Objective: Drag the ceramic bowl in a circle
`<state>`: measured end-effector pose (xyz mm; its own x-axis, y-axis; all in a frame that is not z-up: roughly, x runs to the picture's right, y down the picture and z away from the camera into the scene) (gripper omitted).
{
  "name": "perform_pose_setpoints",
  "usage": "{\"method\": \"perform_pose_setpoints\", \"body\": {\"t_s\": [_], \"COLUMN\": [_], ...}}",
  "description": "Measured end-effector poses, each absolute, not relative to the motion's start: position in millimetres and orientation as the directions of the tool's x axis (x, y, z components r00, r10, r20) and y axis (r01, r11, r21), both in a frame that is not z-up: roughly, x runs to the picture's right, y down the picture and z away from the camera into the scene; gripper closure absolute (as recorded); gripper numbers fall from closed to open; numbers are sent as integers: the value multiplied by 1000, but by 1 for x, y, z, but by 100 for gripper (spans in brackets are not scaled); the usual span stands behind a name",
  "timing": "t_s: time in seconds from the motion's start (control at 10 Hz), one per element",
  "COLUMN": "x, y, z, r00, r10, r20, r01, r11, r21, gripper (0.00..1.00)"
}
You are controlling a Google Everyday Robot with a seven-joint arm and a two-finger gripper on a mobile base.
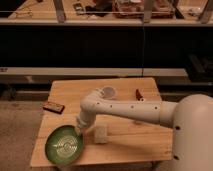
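Ceramic bowl [64, 146], green and glossy with pale rings inside, is sitting at the near left corner of the wooden surface [130, 142], close to the edge. The gripper [80, 131] is resting at the bowl's far right rim and seems to be touching it there. The jaws are nearly shut; whether they are pinching the rim, I cannot tell. I am judging that the rim is chosen because a hold there lets the arm drag the bowl around without lifting it. Just beside the gripper, to the right, a small pale block [101, 134] is standing, and it may be getting in the way of a circle on that side. The white arm [125, 107] is spanning the middle from the right. Farther back, a dark flat object [53, 106] is lying at the left side. A small white cup [108, 92] and a reddish item [138, 94] are resting near the far edge, well apart from the bowl.
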<state>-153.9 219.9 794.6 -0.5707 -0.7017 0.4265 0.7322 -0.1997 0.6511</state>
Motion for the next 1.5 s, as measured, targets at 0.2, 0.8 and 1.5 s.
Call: {"method": "perform_pose_setpoints", "body": {"t_s": [0.2, 0.8, 1.5], "x": [-176, -113, -49], "y": [202, 170, 172], "z": [807, 843, 800], "r00": [-552, -384, -549], "r10": [-722, -768, -705], "r20": [417, 513, 449], "r01": [731, 836, 798], "r11": [-178, -53, -282], "r21": [659, 545, 532], "gripper": [100, 100, 100]}}
